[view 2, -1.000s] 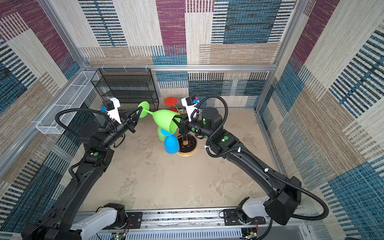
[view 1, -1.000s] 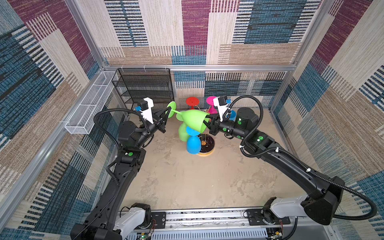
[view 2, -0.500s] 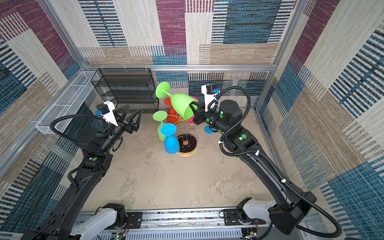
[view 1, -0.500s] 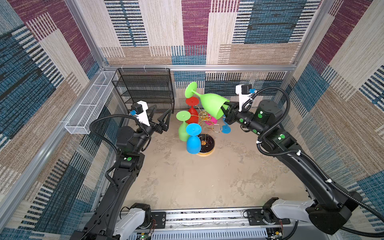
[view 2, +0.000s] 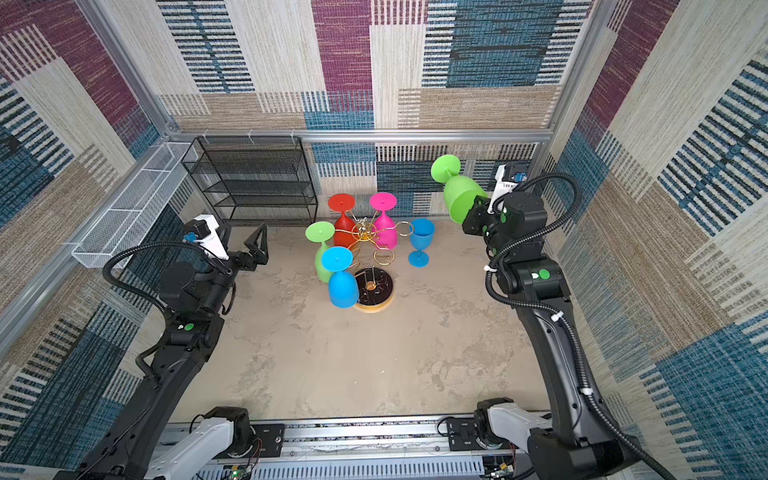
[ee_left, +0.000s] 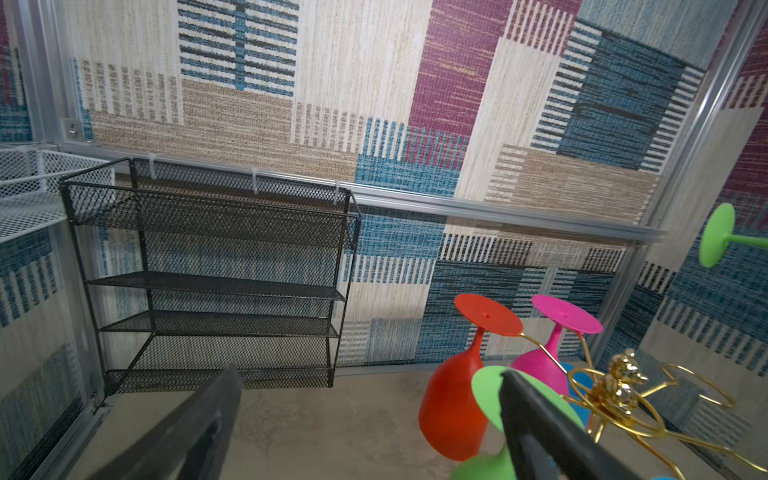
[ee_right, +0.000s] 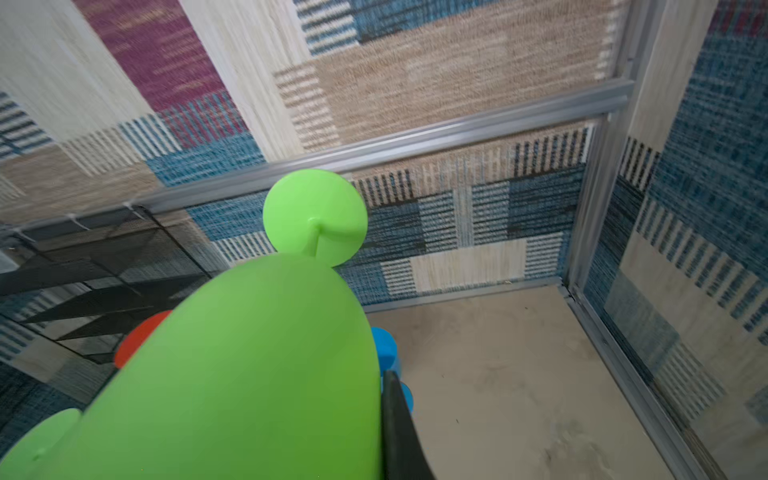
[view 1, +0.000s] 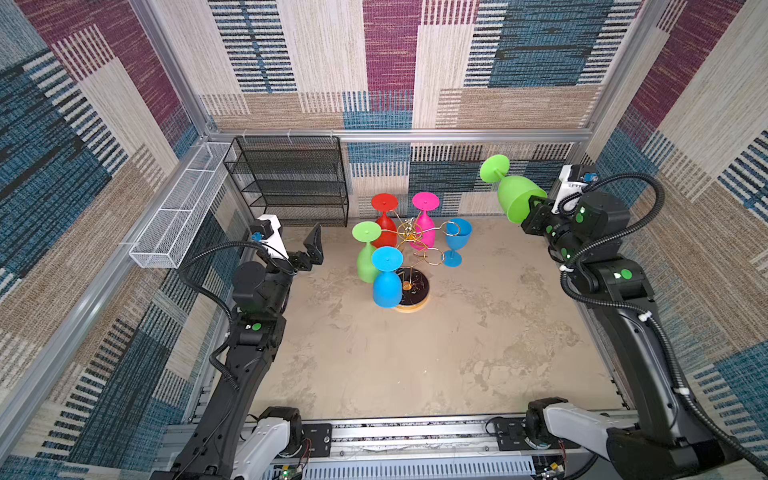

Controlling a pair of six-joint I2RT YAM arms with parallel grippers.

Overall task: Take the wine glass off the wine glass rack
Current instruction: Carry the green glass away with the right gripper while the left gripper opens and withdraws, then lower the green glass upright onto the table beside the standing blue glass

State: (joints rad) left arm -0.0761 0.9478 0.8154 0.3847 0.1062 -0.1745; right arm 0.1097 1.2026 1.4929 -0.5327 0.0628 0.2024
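Wine glass [view 1: 517, 199], lime green: where is it? — EDITOR
Aloft at far right, well apart from the wine glass rack [view 1: 409, 232], tilted with its foot toward the far wall. — PHOTOGRAPHER
Held how? — EDITOR
The right gripper [view 1: 534, 210] is pinched on the bowl at its mouth end. One black finger [ee_right: 399, 424] lies against the bowl's outside. — PHOTOGRAPHER
The other tool? — EDITOR
The left gripper [view 2: 244, 239] hangs at left, jaws spread wide and holding nothing, near the black mesh shelf unit [view 1: 291, 183]. — PHOTOGRAPHER
And the rack? — EDITOR
Mid-floor. A red glass [view 1: 384, 224], a pink glass [view 1: 424, 224], a green glass [view 1: 366, 257] and a blue glass [view 1: 386, 278] hang bowl-down from it. A second blue glass [view 1: 457, 241] stands upright just right of it. — PHOTOGRAPHER
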